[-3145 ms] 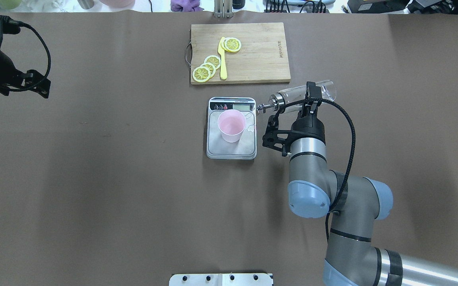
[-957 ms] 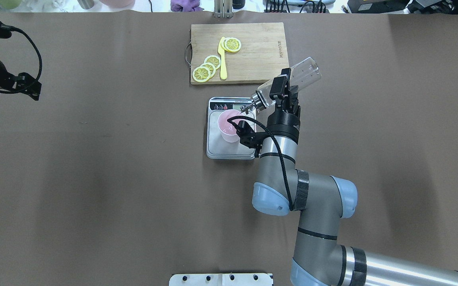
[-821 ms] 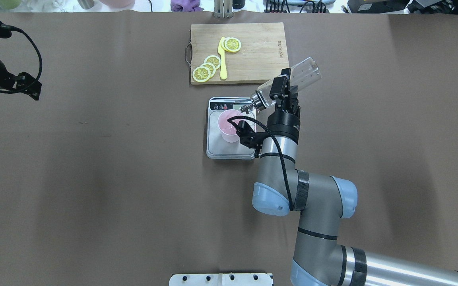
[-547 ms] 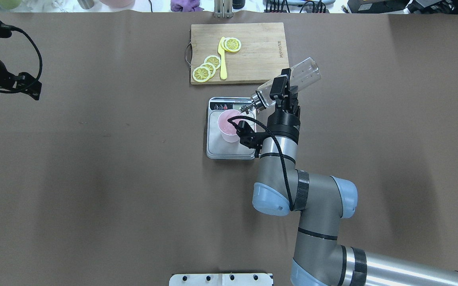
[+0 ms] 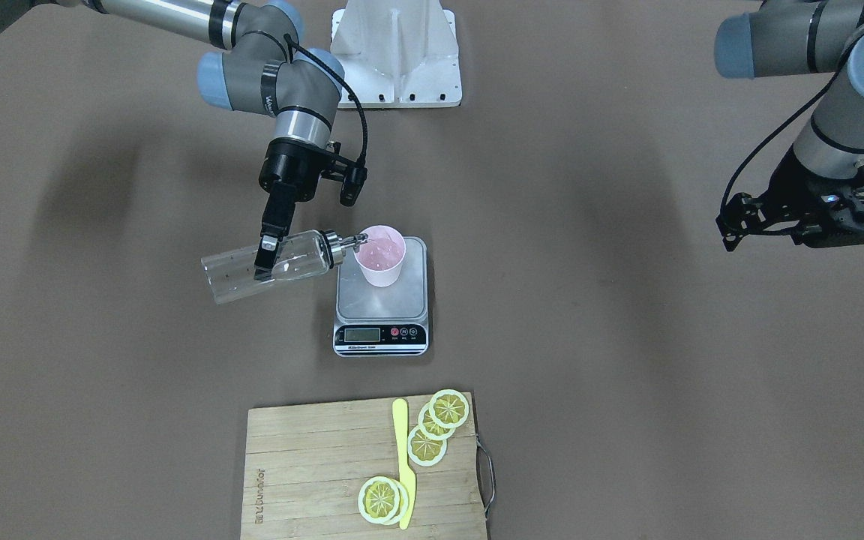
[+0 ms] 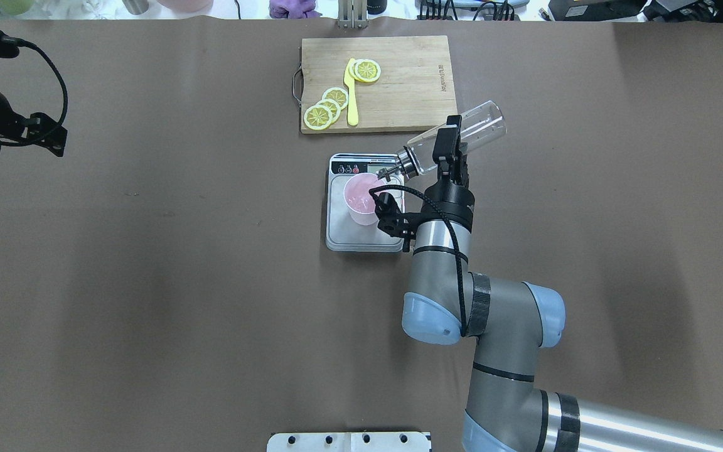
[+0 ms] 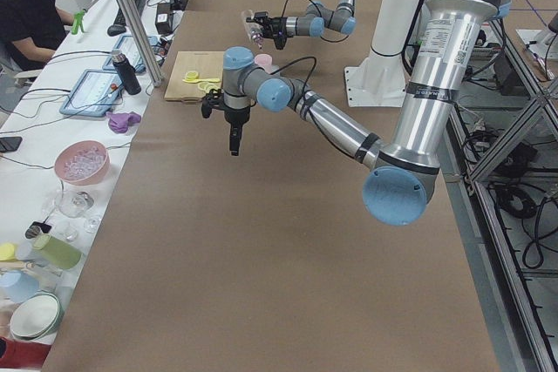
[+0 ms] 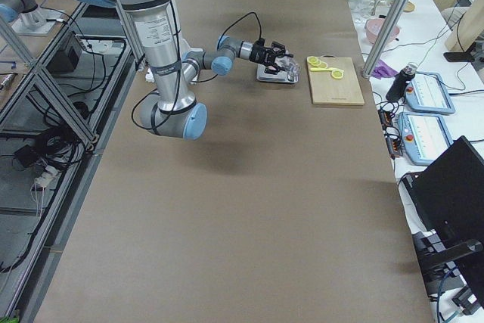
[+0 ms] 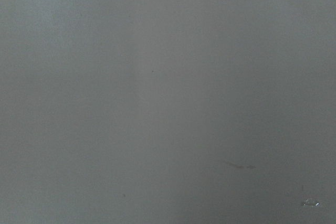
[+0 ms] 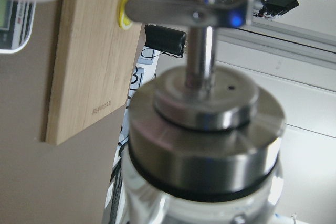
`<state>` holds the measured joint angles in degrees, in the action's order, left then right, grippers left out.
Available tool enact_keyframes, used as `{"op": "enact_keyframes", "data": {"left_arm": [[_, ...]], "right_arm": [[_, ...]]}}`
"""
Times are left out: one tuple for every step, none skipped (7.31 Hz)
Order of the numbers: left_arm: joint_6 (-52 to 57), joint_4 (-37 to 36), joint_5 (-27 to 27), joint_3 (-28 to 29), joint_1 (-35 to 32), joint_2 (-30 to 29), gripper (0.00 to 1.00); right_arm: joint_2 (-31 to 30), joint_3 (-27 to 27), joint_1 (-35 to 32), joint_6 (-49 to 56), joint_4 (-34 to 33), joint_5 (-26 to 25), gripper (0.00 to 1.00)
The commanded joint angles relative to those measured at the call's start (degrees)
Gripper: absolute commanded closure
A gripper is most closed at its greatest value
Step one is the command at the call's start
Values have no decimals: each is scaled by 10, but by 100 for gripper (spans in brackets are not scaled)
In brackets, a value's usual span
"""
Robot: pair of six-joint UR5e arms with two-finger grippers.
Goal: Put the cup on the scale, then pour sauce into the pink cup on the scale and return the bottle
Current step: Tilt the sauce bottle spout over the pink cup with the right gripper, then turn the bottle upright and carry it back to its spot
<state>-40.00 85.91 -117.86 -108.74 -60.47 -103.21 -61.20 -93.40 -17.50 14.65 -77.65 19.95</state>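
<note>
The pale pink cup [image 5: 381,255] [image 6: 361,199] stands upright on the silver plate of the scale [image 5: 381,306] [image 6: 361,237] at the table's middle. My right gripper [image 5: 263,259] [image 6: 449,141] is shut on the clear glass bottle [image 5: 293,264] [image 6: 477,125]. It holds the bottle nearly level, with the chrome spout tip at the cup's rim. In the right wrist view the chrome pourer [image 10: 205,108] fills the frame. My left gripper [image 5: 844,229] [image 7: 234,145] hangs far off at the table's left end, empty, with its fingers wide open.
A wooden cutting board [image 6: 408,81] [image 5: 312,465] with lemon slices and a yellow knife lies just beyond the scale. The robot's white base plate [image 5: 396,75] is behind it. Bowls, tablets and a bottle sit on the operators' bench [image 7: 83,163].
The right arm has swung the bottle left from beside the scale until the spout reached the cup's rim. In the last half second the bottle's base dropped slightly. The left arm has barely moved.
</note>
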Motion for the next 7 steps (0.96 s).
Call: {"op": "enact_keyframes", "data": {"left_arm": [[-4, 1, 0, -1, 0, -1, 1], [-4, 1, -1, -1, 0, -2, 1], [-4, 1, -1, -1, 0, -3, 1], [-4, 2, -1, -1, 0, -3, 1], [-5, 2, -1, -2, 0, -5, 1], [-6, 2, -1, -2, 0, -6, 1], [-6, 2, -1, -3, 1, -9, 1]], "right_arm": [[-5, 1, -2, -94, 35, 42, 100], [-4, -4, -7, -148, 72, 74, 100], [-5, -13, -24, -186, 119, 132, 100], [-25, -39, -46, -235, 151, 195, 100], [-60, -83, -69, -261, 168, 249, 100], [-79, -101, -82, -347, 170, 277, 100], [-90, -107, -99, -430, 179, 318, 100]]}}
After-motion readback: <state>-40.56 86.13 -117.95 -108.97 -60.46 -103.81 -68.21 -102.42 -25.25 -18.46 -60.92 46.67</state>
